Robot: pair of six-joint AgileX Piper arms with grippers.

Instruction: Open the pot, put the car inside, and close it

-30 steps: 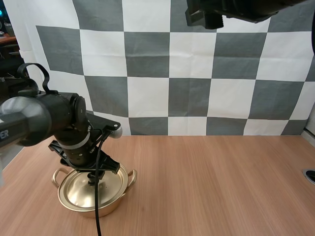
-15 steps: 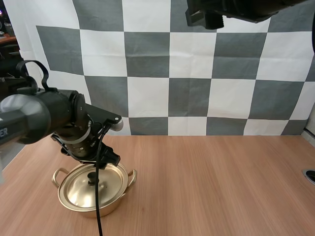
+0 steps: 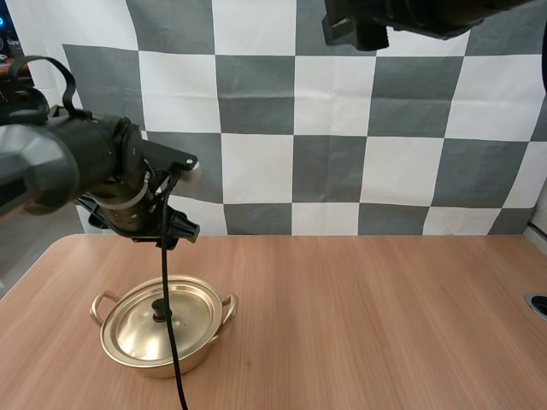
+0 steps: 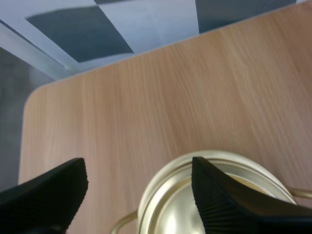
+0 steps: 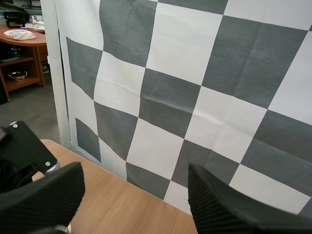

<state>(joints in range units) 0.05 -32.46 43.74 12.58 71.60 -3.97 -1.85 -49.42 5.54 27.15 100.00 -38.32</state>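
A gold pot (image 3: 128, 352) with two loop handles stands at the table's near left. Its lid (image 3: 184, 320) rests on it, with a black knob (image 3: 159, 309) at its middle. My left gripper (image 3: 167, 233) hangs well above the pot and a little behind it. In the left wrist view my left gripper (image 4: 139, 165) is open, with the lidded pot (image 4: 165, 214) below and nothing between the fingers. My right arm (image 3: 385, 17) is high up over the table's back. My right gripper (image 5: 135, 170) is open and holds nothing.
The wooden table (image 3: 385, 325) stretches bare to the right of the pot. A small dark round fitting (image 3: 538, 305) sits at its right edge. The table's rounded left corner (image 4: 34, 97) lies beyond the pot.
My left gripper has let go of the lid's knob and risen up and back from the pot. The lid stays on the pot. The right arm has not moved.
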